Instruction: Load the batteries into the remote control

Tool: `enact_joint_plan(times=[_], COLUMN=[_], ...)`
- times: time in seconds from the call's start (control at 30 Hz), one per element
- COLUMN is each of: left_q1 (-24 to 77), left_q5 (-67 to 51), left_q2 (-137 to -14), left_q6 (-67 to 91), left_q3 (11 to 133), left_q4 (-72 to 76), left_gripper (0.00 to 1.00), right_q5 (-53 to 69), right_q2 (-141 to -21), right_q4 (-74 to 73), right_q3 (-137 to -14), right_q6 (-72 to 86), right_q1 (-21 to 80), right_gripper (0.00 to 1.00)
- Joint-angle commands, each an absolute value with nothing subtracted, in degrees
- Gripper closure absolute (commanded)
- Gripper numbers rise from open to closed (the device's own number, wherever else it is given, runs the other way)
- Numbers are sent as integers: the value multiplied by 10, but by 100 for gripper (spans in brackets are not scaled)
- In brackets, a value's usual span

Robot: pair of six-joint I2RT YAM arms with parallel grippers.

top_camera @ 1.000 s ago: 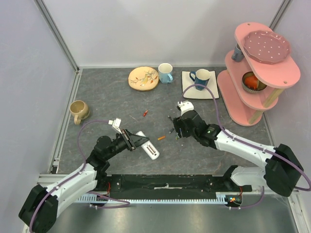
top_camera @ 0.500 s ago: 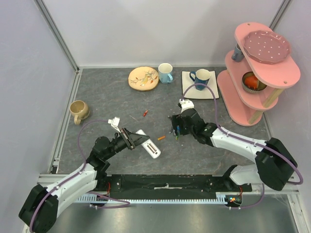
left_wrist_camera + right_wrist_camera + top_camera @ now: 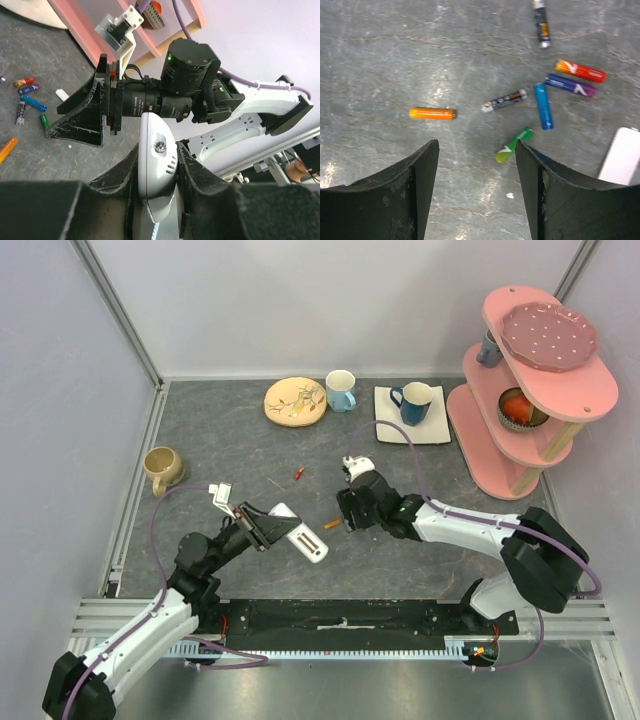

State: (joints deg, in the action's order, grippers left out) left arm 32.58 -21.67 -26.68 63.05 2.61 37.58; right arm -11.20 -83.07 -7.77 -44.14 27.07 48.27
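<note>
Left claw (image 3: 262, 528): clamped on one end of the slim white plastic remote control (image 3: 302, 536), both black fingers (image 3: 125, 175) pressed against its long sides.
Remote control position: held tilted, free end aimed toward the right arm; the face toward the left wrist camera is plain white with a small round mark and a few ridges.
Right claw (image 3: 476, 165): spread wide with nothing between the fingers, hanging low over the grey marbled desk (image 3: 380, 50).
Orange cylindrical battery (image 3: 432, 113): flat on the desk, alone, just ahead of one finger of the right claw.
Battery cluster: small green battery (image 3: 514, 145), blue battery (image 3: 543, 106), dark grey battery (image 3: 505, 100), purple battery (image 3: 569, 85) and red-and-orange battery (image 3: 580, 70), lying close together beside the orange one.
Second dark battery (image 3: 541, 25): a little apart, beyond the cluster.
White flat piece (image 3: 622, 156): on the desk at the edge of the right wrist view, near the cluster; cannot tell what it is.
</note>
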Motion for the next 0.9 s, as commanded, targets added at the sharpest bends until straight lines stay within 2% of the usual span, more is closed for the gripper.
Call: enact_joint_plan(times=[0.0,0.3,0.63,0.7,0.87], left_q1=[323,323,323,323,324], left_q5=[-263,-311,-339,-331,-245], left_q2=[-290,-329,-332,-325,-278], left_q6=[605,595,584,584,562], left_q3=[-29,-48,-51,-45,-3], left_q4=[407,510,546,520,271], left_gripper=[98,98,98,98,98], right_q5=[-115,-120,-113,-98,-90], right_q2=[-852,-839,-831,-834,-849], right_q4=[-62,-57,-57,-58,-58], right_q3=[-483,-472,-470,-475,-491], right_q6=[252,253,251,256,274], right_q1=[505,506,506,507,506], right_gripper=[30,29,28,28,28])
